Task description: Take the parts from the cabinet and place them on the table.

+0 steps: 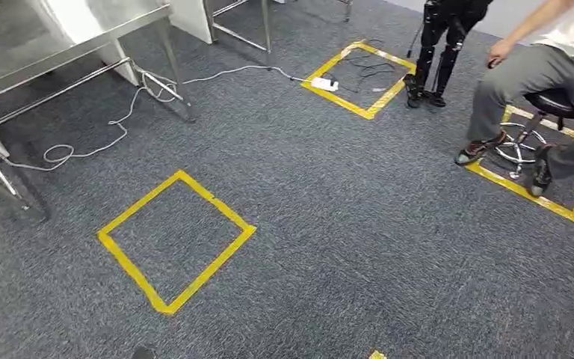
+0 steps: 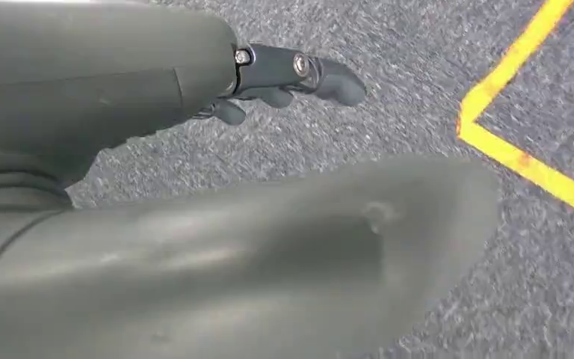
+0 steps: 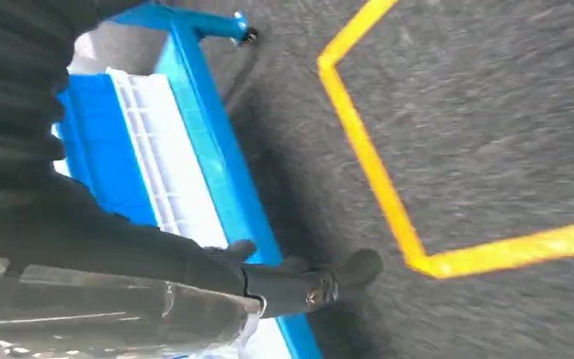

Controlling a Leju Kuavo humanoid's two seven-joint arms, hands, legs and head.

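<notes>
A steel table (image 1: 60, 41) stands at the far left of the head view, its top bare where I see it. In the left wrist view my left hand (image 2: 284, 82) hangs over grey carpet, fingers apart and empty. My right hand (image 3: 291, 288) in the right wrist view is empty, its own surface glossy and clear-wrapped. Behind that hand stands the blue frame of the cabinet (image 3: 217, 172) with a white ribbed bin (image 3: 157, 164) in it.
Yellow tape squares (image 1: 176, 239) mark the carpet ahead. A white cable (image 1: 97, 142) trails by the table legs. A person (image 1: 545, 75) sits on a stool (image 1: 538, 120) at the right, and black robot legs (image 1: 437, 52) stand beside a far taped square.
</notes>
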